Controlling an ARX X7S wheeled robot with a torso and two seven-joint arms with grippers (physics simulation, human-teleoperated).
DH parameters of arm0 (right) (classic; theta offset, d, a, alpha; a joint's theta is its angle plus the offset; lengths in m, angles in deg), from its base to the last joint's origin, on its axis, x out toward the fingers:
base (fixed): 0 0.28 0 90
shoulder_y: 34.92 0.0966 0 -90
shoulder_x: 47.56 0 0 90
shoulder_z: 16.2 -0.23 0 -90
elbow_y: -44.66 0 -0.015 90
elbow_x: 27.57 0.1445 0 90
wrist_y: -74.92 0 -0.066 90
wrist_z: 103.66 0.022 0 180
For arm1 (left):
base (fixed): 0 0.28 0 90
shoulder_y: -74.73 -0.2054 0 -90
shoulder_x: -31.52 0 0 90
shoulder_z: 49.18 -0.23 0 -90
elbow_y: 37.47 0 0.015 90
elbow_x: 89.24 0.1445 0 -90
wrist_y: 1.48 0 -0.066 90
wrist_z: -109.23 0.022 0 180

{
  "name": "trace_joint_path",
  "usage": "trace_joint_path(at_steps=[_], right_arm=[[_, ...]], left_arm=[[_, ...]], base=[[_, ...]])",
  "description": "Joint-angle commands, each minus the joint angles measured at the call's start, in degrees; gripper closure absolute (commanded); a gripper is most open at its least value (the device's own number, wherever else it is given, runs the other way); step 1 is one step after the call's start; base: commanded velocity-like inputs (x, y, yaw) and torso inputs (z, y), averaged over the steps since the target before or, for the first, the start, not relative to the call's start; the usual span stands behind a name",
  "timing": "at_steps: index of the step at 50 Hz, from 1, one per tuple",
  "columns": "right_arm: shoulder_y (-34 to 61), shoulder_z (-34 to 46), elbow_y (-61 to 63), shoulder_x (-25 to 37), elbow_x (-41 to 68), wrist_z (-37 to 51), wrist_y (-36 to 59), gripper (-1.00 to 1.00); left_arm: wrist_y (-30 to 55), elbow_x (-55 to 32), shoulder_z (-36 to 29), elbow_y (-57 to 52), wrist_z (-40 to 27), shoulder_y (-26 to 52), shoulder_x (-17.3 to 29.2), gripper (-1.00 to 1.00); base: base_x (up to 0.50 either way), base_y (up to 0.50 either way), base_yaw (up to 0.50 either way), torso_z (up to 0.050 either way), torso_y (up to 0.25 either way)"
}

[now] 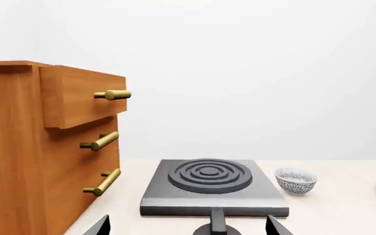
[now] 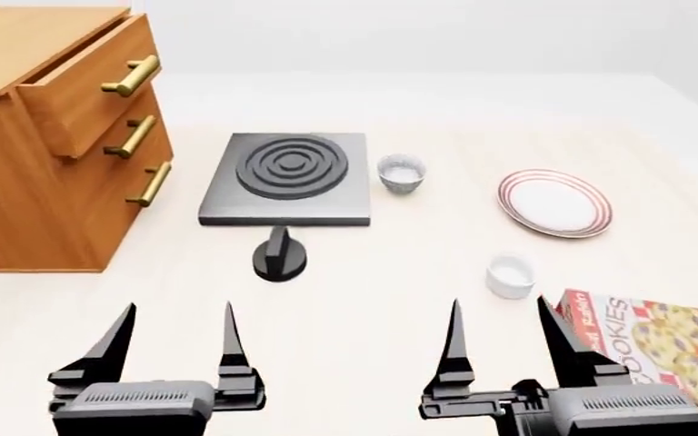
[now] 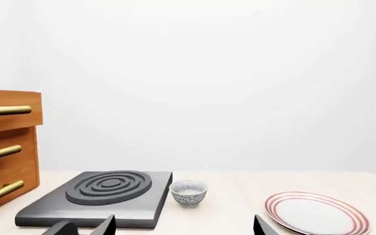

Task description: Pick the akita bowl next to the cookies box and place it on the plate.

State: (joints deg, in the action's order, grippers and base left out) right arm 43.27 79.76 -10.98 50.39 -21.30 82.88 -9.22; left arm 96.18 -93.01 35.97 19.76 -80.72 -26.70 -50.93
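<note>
The akita bowl is sitting upright, mouth up, on the desk just beside the cookies box — both grippers, left and right, are hovering with jaws open, gripping nothing.

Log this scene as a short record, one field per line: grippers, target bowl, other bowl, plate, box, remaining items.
left gripper: open, empty, low over the table
right gripper: open, empty
bowl by the cookies box: upright on the table, just left of the box, not grasped
second bowl: upright beside the stove's right edge
plate: empty, beyond the near bowl
cookies box: flat, at the right edge of the head view
stove: burner plate, knob at its front
drawer cabinet: far left, top drawer slightly open
</note>
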Motion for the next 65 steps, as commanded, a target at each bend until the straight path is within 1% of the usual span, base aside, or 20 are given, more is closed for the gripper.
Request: trace_joint_path(at_steps=[1,3,6,27,32,41,44,65], right_arm=[[-0.3,0.5,0.0,0.8,0.7,0.5,-0.6,-1.0],[0.2,0.3,1.7,1.1,1.1,0.8,1.6,-1.0],[0.2,0.5,1.8,1.2,1.1,1.1,1.7,-1.0],[0.3,1.0,1.6,2.0,1.9,2.3,0.4,-1.0],[0.4,1.1,1.0,2.2,2.5,2.2,0.1,-1.0],[0.3,1.5,1.0,2.6,2.5,2.5,-0.3,-1.0],[0.0,1.8,-0.7,2.6,2.2,2.4,-2.1,-1.0],[-0.2,2.4,-0.1,3.4,2.8,3.3,-2.2,-1.0]], left_arm=[[0.3,-0.2,-0.7,-0.6,-1.0,-0.2,0.7,-1.0],[0.3,-0.2,-0.8,-0.6,-1.1,-0.1,0.8,-1.0],[0.3,-0.3,-0.8,-0.6,-1.3,-0.1,1.0,-1.0],[0.2,-1.1,-1.4,-0.8,-2.3,-0.1,2.2,-1.0],[0.2,-1.2,-1.5,-0.8,-2.6,-0.1,2.4,-1.0],[0.0,-1.5,-1.7,-0.8,-3.0,0.0,2.8,-1.0],[0.0,-1.6,-1.9,-0.6,-3.2,0.1,2.9,-1.0],[-0.6,-2.0,-2.6,-0.1,-3.9,0.2,3.5,-1.0]], base=[[0.5,0.0,0.0,0.0,0.0],[0.5,0.0,0.0,0.0,0.0],[0.5,0.0,0.0,0.0,0.0],[0.5,0.0,0.0,0.0,0.001],[0.0,0.0,0.0,0.0,0.0],[0.0,-0.49,0.0,0.0,0.0],[0.0,-0.5,0.0,0.0,0.0],[0.0,-0.5,0.0,0.0,0.0]])
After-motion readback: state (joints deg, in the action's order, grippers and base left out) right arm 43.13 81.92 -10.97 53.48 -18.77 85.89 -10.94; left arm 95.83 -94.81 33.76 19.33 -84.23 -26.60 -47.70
